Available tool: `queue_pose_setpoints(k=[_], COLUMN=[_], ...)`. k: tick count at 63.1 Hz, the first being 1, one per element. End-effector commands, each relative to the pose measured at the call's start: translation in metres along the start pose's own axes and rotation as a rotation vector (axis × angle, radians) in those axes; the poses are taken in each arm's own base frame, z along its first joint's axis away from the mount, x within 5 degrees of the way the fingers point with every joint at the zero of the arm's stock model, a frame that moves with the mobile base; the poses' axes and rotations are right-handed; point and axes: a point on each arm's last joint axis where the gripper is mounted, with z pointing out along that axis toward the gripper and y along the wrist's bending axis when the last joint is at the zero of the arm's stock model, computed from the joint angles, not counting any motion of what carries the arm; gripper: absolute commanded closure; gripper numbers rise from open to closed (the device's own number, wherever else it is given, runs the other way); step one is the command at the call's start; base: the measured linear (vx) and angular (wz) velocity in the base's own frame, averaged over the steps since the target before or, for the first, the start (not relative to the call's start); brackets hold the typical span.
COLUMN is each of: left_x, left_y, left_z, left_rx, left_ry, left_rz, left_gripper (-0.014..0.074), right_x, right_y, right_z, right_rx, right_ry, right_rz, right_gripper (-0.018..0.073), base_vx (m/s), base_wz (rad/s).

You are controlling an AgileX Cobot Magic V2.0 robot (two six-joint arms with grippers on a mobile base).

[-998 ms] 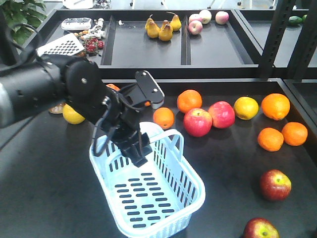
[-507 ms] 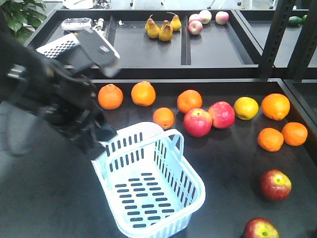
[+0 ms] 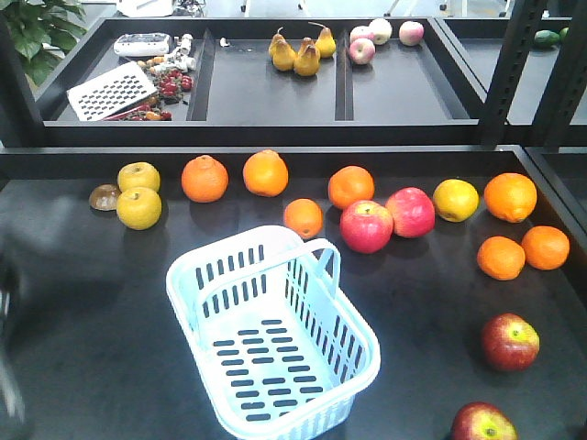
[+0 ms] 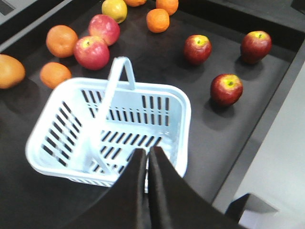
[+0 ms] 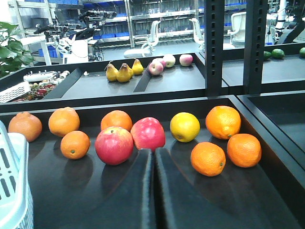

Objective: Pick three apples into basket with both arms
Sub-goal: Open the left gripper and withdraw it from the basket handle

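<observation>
apples point(image 4: 226, 88) near basket point(image 4: 157, 88), left gripper point(image 4: 147, 155) closed, right gripper point(image 5: 153, 151) closed

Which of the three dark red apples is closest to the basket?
The lowest apple in the left wrist view, just off the basket rim. The upper-left apple and upper-right apple sit farther away.

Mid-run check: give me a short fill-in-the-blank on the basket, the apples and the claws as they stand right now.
1. The basket holds ___ fruit.
2. In the left wrist view, ___ dark red apples lie outside the basket.
3. The left claw and the right claw are both ___, holding nothing.
4. The pears on the back shelf number ___.

Missing words: no; three; shut; four
</observation>
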Motion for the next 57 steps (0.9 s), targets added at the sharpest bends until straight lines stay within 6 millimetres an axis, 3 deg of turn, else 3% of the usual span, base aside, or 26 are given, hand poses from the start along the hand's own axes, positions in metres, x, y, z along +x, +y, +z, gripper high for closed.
queue_pose_setpoints(k=[1, 10, 18, 24, 36, 42, 51, 57], left_x=[0.022, 0.079, 0.109, 0.119, 0.119, 0.119, 0.121, 0.121], left_y=[-0.004, -0.010, -0.015, -0.016, -0.016, -0.016, -0.016, -0.016], left_z=[-0.001, 0.013, 0.021, 0.025, 0.026, 0.026, 0.027, 0.027], left_rx=[-0.021, -0.026, -0.012, -0.010, -0.007, -0.006, -0.003, -0.003], left_ry=[-0.142, -0.152, -0.144, -0.131, -0.128, -0.127, -0.118, -0.118], left_rz=[-0.067, -0.139, -0.197, -0.210, -0.217, -0.217, -0.217, -0.217], left_gripper=[0.0603, 0.0604, 0.0604, 0.0603, 0.0603, 0.0603, 0.0603, 0.0603], right_x=[-0.003, -0.003, -0.003, -0.003, -0.004, -0.009, -0.015, -0.016], right_y=[0.000, 0.000, 0.000, 0.000, 0.000, 0.001, -0.002, -0.003], right_z=[-0.001, -0.001, -0.001, -0.001, -0.001, -0.001, -0.002, -0.002], right_rx=[-0.002, -0.002, -0.002, -0.002, -0.004, -0.021, -0.057, -0.063], right_ry=[-0.078, -0.078, -0.078, -0.078, -0.085, -0.138, -0.212, -0.217], right_rz=[-0.016, -0.016, -0.016, -0.016, 0.007, 0.192, 0.698, 0.867], right_gripper=[0.0564, 0.0564, 0.0564, 0.0564, 0.0564, 0.0564, 0.0564, 0.0564], base_vx=[0.00, 0.00, 0.00, 0.00, 0.00, 0.00, 0.00, 0.00], base_wz=[0.00, 0.00, 0.00, 0.00, 0.00, 0.00, 0.00, 0.00])
